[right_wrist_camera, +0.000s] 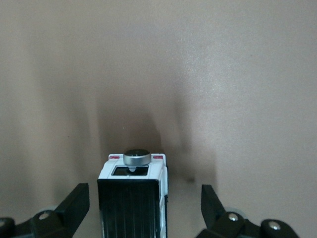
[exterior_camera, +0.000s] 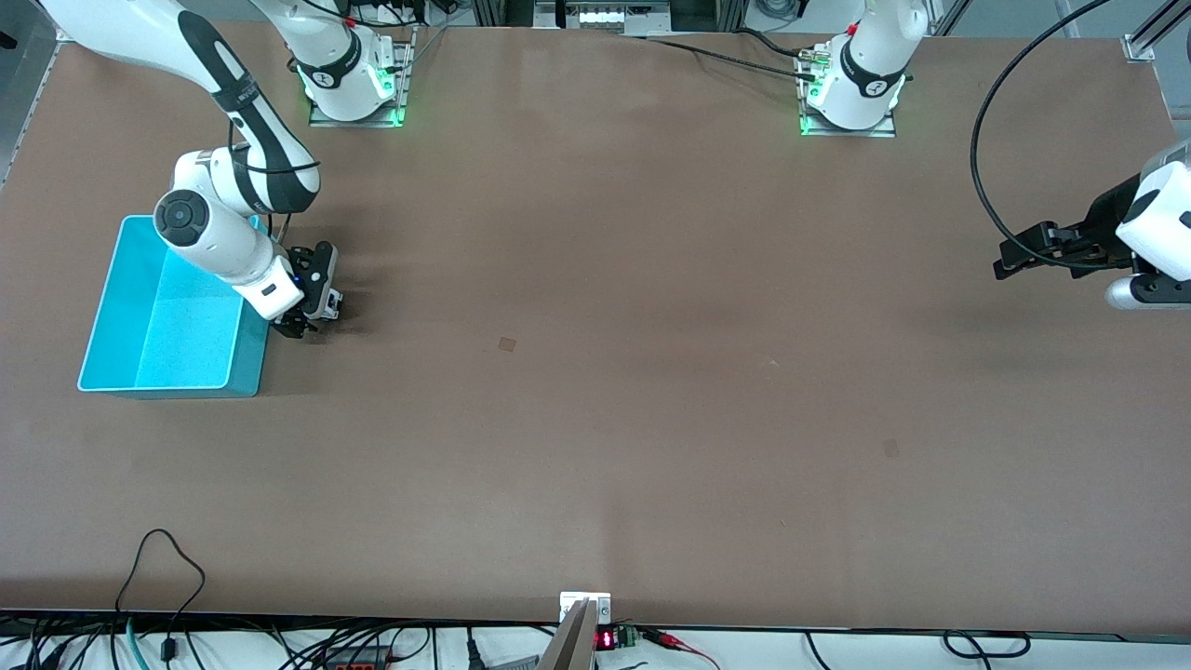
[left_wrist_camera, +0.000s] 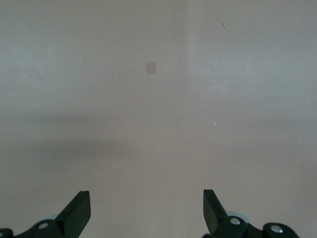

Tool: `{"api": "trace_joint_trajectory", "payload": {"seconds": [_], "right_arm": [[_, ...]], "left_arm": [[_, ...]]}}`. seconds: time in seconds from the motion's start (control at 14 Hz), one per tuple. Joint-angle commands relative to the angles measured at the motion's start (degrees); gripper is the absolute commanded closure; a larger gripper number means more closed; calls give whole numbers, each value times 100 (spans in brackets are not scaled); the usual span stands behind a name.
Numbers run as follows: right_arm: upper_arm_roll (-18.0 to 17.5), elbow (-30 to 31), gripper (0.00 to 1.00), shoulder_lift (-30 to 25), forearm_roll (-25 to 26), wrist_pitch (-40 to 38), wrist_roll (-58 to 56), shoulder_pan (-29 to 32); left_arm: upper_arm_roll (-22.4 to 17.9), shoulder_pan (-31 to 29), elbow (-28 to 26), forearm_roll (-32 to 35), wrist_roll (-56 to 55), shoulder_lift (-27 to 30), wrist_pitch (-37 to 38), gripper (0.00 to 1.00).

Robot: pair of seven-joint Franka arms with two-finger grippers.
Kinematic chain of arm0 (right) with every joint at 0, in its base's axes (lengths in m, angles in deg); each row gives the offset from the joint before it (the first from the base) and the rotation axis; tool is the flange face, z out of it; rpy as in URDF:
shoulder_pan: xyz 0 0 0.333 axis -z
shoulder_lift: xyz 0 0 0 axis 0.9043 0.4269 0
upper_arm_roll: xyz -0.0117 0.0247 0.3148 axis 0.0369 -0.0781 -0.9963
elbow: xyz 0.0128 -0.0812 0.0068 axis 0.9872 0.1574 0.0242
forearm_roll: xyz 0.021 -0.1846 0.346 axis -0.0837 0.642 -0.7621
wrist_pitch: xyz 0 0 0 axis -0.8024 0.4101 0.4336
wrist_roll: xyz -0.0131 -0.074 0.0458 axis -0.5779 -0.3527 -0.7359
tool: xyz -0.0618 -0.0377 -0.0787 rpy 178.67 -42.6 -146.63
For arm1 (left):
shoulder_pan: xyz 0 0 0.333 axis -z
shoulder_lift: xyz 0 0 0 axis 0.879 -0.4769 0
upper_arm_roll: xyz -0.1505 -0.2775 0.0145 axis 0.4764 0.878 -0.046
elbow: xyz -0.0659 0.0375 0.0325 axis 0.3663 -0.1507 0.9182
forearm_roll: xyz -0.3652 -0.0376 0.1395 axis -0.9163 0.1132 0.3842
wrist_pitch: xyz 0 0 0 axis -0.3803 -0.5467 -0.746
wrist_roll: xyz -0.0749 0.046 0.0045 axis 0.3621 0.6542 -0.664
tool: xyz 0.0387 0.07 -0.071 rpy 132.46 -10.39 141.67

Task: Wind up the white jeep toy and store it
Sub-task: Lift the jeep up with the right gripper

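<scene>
Teal bin (exterior_camera: 167,312) wall beside right tool (exterior_camera: 312,312); table (exterior_camera: 651,372) open.

Right hand (exterior_camera: 312,312) low beside teal bin (exterior_camera: 121,279); left hand (exterior_camera: 1010,261) waits at table (exterior_camera: 651,372) edge.

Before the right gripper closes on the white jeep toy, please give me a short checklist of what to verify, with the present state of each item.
1. Right gripper open: ok.
2. White jeep toy between its fingers: ok, gaps on both sides.
3. Fingers touching the toy: not yet, apart.
4. Teal bin free to receive the toy: ok, it stands beside the right gripper with nothing seen inside.
5. Left gripper out of the way: ok, it waits open over bare table at the left arm's end.
6. Toy already wound: cannot tell.
</scene>
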Motion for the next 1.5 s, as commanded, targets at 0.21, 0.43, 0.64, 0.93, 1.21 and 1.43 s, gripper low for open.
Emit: {"api": "trace_joint_trajectory", "payload": {"seconds": [0.21,0.43,0.64,0.93,1.21,1.43], "right_arm": [[-102,2,69,109,164,156,-1,244],[-119,-7,95,74,164,270,86,235],[-225,-16,100,-48,164,244,735,200],[-768,-226,100,-181,164,78,2411,139],[-884,-848,100,-619,102,-1088,3643,43],[-814,-1884,100,-752,32,-2424,4408,-178]], "left_arm": [[46,-82,-39,58,-7,121,122,0],[46,-82,-47,58,151,130,122,0],[37,-90,-65,58,143,121,122,0],[46,-90,-65,58,151,121,104,0],[46,-90,-65,58,143,121,87,0],[37,-99,-65,58,143,121,87,0]]}}
